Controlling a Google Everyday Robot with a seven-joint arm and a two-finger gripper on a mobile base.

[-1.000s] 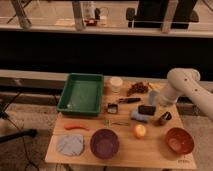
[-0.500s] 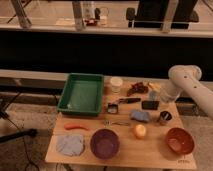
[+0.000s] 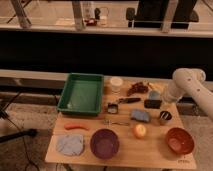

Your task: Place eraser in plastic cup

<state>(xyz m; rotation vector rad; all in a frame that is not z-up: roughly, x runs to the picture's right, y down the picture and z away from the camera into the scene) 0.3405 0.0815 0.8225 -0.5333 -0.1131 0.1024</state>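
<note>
The eraser (image 3: 152, 104), a flat black block, is at the right back of the wooden table (image 3: 150, 155), just in front of the pale blue plastic cup (image 3: 154, 94). My gripper (image 3: 157, 100) comes down from the white arm (image 3: 186, 82) on the right. It is shut on the eraser and holds it in front of the cup, well above the table. The cup stands upright and is partly hidden by the gripper.
A green tray (image 3: 82, 92) is at the back left, with a cream-white cup (image 3: 116, 82) beside it. Nearby are a black-handled tool (image 3: 129, 100), a blue sponge (image 3: 140, 115), a dark metal cup (image 3: 165, 116), an orange fruit (image 3: 140, 130), an orange bowl (image 3: 179, 140) and a purple bowl (image 3: 104, 143).
The gripper and the eraser have moved together back and slightly right, from beside the blue sponge up to the blue cup. Nothing else moved.
</note>
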